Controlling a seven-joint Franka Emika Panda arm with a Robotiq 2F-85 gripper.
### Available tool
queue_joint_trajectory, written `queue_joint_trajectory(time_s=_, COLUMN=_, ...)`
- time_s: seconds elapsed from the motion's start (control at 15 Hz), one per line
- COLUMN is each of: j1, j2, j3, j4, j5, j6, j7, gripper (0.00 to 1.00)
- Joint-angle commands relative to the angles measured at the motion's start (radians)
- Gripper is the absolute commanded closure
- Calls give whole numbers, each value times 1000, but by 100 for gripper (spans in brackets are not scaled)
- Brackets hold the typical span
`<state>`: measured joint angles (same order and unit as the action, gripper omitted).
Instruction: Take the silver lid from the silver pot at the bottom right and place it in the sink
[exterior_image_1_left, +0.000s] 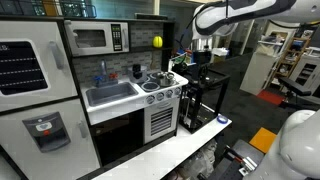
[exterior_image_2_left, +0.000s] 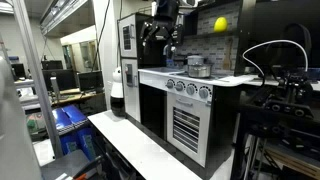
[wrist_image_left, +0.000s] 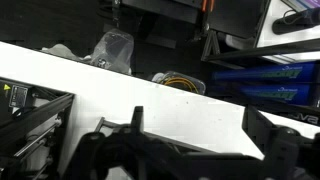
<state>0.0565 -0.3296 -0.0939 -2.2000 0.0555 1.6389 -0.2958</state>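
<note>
Silver pot (exterior_image_1_left: 157, 81) stands on the stove (exterior_image_1_left: 166, 93) beside the sink (exterior_image_1_left: 110, 96), the gripper (exterior_image_1_left: 203, 46) hanging apart from it, jaws spread wide.

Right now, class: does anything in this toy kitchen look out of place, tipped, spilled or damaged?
Nothing looks spilled or tipped. The only oddity is a yellow ball high behind the stove, not a usual kitchen item. The pots stand upright; finer detail is too small to judge.

Robotics laboratory: a white toy kitchen unit (exterior_image_1_left: 30, 105) stands among equipment shelves (exterior_image_1_left: 298, 60) at 3 o'clock and computer desks (exterior_image_2_left: 65, 97) at 9 o'clock.
</note>
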Motion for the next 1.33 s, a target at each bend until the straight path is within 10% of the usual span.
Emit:
queue_joint_trajectory(time_s=0.0, j1=-15, j2=1, j3=13, j4=2, j5=4, j6=-2, j7=-3, gripper=0)
queue_joint_trajectory(time_s=0.67, j1=-62, j2=94, j3=-2, j4=87, j5=-27, j6=107, j7=88, gripper=0)
queue_joint_trajectory(time_s=1.27, j1=-64, j2=367, j3=36, j4=442, j5=-96, j6=194, j7=227, gripper=0)
